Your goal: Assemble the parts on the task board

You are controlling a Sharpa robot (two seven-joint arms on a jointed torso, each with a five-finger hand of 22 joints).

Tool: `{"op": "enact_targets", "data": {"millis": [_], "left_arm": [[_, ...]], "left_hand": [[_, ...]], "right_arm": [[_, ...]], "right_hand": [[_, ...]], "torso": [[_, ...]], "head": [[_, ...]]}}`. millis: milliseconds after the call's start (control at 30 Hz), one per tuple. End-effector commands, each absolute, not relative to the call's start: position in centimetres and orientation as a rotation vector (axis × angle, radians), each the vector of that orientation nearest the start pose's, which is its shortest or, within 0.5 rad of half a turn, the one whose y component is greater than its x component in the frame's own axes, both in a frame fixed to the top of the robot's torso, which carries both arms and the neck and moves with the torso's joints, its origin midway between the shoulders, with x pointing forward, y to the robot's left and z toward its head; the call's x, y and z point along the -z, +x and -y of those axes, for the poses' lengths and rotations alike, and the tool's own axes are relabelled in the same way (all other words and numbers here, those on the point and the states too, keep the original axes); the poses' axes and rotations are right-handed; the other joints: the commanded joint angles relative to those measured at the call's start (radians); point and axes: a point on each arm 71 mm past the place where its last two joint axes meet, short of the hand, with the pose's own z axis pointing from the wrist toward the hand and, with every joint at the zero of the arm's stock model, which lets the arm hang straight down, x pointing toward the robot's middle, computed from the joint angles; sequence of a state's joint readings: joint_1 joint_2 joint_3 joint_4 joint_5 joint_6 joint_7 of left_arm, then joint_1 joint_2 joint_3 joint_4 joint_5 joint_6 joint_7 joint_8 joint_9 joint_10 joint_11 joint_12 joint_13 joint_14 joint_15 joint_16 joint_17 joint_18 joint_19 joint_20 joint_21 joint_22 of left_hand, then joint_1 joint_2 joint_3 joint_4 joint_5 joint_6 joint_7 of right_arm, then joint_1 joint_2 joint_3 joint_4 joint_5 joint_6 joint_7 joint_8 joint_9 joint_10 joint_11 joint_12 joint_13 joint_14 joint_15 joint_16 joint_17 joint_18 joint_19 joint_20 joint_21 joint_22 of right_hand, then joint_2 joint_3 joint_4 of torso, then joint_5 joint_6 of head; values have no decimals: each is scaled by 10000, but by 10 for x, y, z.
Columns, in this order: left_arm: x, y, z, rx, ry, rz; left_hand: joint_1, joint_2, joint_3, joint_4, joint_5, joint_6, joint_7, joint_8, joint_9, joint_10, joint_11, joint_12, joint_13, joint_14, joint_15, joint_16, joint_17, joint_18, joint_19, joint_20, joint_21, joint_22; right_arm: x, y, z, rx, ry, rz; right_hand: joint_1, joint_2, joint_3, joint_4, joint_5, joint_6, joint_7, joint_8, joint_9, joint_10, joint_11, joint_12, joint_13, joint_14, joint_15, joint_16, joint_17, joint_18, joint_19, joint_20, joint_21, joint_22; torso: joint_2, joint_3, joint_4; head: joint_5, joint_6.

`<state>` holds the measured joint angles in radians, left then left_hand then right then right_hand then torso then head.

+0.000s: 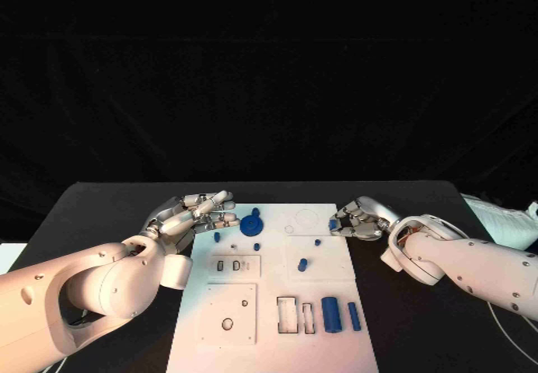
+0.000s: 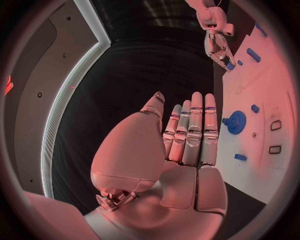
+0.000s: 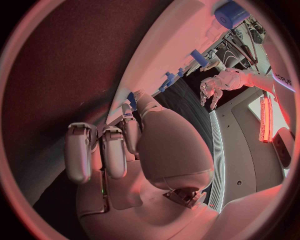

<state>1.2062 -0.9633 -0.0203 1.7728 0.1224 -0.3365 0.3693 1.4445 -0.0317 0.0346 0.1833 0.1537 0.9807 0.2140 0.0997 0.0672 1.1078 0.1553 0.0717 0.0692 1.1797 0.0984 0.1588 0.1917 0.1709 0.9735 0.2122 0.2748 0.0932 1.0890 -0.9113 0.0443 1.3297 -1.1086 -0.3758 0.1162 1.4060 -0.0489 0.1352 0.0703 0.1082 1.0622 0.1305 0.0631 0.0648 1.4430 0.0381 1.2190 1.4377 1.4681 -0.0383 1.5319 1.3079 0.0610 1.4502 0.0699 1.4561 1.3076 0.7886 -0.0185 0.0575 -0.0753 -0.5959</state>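
The white task board (image 1: 337,353) lies in the middle of the table. On its far part sits a blue gear (image 1: 253,224) (image 2: 235,121), with small blue pegs (image 1: 302,265) around it. A big blue cylinder (image 1: 331,312) (image 3: 231,14) and a thinner one (image 1: 354,316) lie on the near right part. My left hand (image 1: 197,214) (image 2: 187,137) hovers at the board's far left edge beside the gear, fingers straight and apart, holding nothing. My right hand (image 1: 359,220) (image 3: 119,145) is at the far right edge, its curled fingers pinching a small blue part (image 1: 337,225) (image 2: 230,66).
Two rectangular slots (image 1: 297,315) open next to the cylinders. A square plate with a round hole (image 1: 228,322) sits on the board's near left. Bare black table flanks the board on both sides. A white object (image 1: 504,217) lies at the right table edge.
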Motion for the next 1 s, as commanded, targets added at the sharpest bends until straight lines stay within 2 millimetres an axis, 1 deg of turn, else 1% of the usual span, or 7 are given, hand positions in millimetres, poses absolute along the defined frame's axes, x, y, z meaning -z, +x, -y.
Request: {"op": "enact_targets", "data": {"millis": [33, 233, 500, 667, 833, 933, 1000], "left_arm": [[153, 443, -195, 16964, -12374, -14435], [153, 443, -195, 16949, -12387, -14455], [153, 443, -195, 16926, -12405, -14482], [153, 443, -195, 16933, -12406, -14493], [153, 443, -195, 16931, -12411, -14507], [153, 443, -195, 16922, -12417, -14512], [153, 443, -195, 16918, -12419, -14515]], "left_hand": [[117, 16, -21, -65, -56, 27, 56, -50, -5, 40, 24, -41, -2, 11, 56, -47, 9, 130, 19, 38, -60, -8], [116, 15, -22, -67, -57, 25, 57, -53, -6, 38, 26, -44, -3, 11, 56, -51, 10, 129, 19, 38, -62, -10], [115, 16, -22, -68, -58, 23, 59, -56, -6, 35, 27, -47, -4, 11, 57, -55, 12, 129, 19, 38, -63, -12], [115, 16, -22, -68, -58, 23, 59, -56, -6, 35, 27, -47, -4, 11, 57, -55, 12, 129, 19, 38, -63, -12], [115, 16, -22, -68, -58, 23, 59, -56, -6, 35, 27, -47, -4, 11, 57, -55, 12, 129, 19, 38, -63, -12], [115, 16, -22, -68, -58, 23, 59, -56, -6, 35, 27, -47, -4, 11, 57, -55, 12, 129, 19, 38, -63, -12], [115, 16, -22, -68, -58, 23, 59, -56, -6, 35, 27, -47, -4, 11, 57, -55, 12, 129, 19, 38, -63, -12]], "right_arm": [[215, 503, 295, -7153, 2402, -16297], [214, 503, 293, -7097, 2389, -16212], [214, 504, 292, -7086, 2358, -16194], [215, 504, 289, -7146, 2318, -16215], [215, 504, 289, -7176, 2292, -16235], [215, 504, 289, -7201, 2266, -16185], [214, 504, 289, -7249, 2262, -16144]], "right_hand": [[-97, -62, -44, -29, 20, -198, 42, -37, -12, -153, 54, -121, -1147, 867, 81, 6, 1883, -72, -41, 36, 3, 69], [-119, -105, -50, -78, 25, -478, 104, -36, -11, -245, 110, -301, -1262, 863, 133, -6, 1864, -69, -51, 88, -7, 56], [-121, -84, -38, -80, 35, -486, 107, -21, -3, -234, 115, -274, -1243, 866, 140, 1, 1878, -70, -47, 96, -4, 64], [-101, -7, 20, -108, 33, -361, 85, 57, 38, -174, 102, -153, -1164, 872, 140, 17, 1908, -77, -26, 111, 15, 108], [-23, 132, 157, -180, -28, -75, 9, 183, 92, -49, 42, 106, -992, 886, 101, 49, 1969, -79, -15, 95, 27, 131], [21, 250, 281, -227, -104, 217, -84, 311, 141, 18, -30, 246, -896, 893, 48, 64, 2000, -81, -6, 58, 37, 150], [21, 290, 341, -252, -113, 425, -157, 400, 176, 61, -87, 336, -833, 898, 5, 75, 2022, -83, 2, 25, 45, 166]], "torso": [[3, -1, -2], [0, 1, -3], [-1, 0, -3], [0, -2, -4], [-1, -4, 3], [0, -2, -2], [-3, -3, -5]], "head": [[4, -4], [-1, -6], [-7, -12], [-6, -22], [0, -38], [5, -42], [8, -51]]}}
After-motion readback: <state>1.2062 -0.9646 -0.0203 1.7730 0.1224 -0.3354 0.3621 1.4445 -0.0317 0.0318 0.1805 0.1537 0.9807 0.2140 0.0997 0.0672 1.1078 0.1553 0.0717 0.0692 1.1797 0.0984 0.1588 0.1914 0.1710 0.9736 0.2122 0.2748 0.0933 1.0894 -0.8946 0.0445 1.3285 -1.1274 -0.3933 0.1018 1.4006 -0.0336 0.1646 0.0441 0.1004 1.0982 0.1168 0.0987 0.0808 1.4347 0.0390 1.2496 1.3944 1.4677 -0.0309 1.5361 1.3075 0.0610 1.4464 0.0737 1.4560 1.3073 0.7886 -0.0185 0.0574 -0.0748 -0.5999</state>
